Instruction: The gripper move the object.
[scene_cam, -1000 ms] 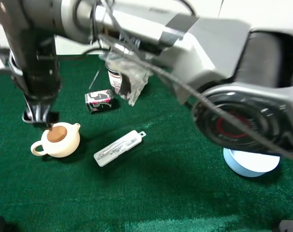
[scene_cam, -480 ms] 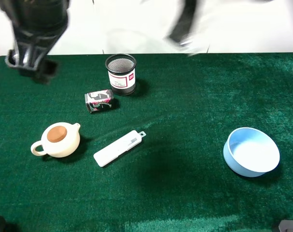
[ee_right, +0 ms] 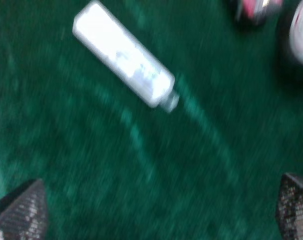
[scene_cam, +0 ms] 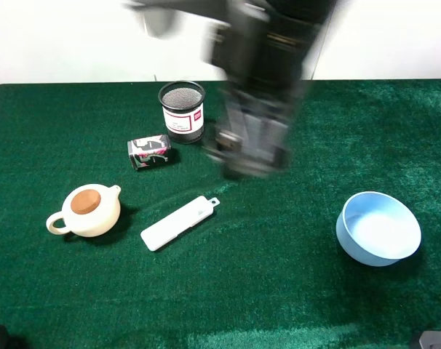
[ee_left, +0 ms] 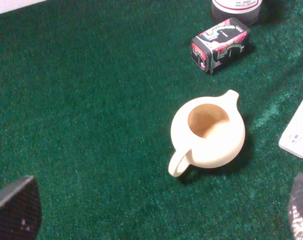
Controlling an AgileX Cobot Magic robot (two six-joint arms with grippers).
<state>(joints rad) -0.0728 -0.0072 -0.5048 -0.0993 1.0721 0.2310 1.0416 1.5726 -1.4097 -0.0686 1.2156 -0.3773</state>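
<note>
The cream-white teapot point(scene_cam: 84, 211) with a brown round top stands on the green cloth at the left, handle to the left, spout to the upper right. It also shows in the left wrist view point(ee_left: 209, 132), with nothing touching it. My left gripper point(ee_left: 156, 215) is open and empty, its fingertips point(ee_left: 14, 210) well apart from the teapot. My right gripper point(ee_right: 156, 210) is open and empty above the white flat case point(ee_right: 124, 62); that view is motion-blurred. A blurred dark arm and gripper point(scene_cam: 249, 149) hangs over the middle of the table, far from the teapot.
The white flat case point(scene_cam: 178, 222) lies right of the teapot. A small black-and-pink box point(scene_cam: 149, 151) and a mesh cup point(scene_cam: 183, 110) stand behind them. A light-blue bowl point(scene_cam: 378, 227) sits at the right. The green cloth point(scene_cam: 279, 291) covers the table.
The dark arm was beside the teapot and now blurs over the table's middle. The teapot, case, box and bowl have not moved.
</note>
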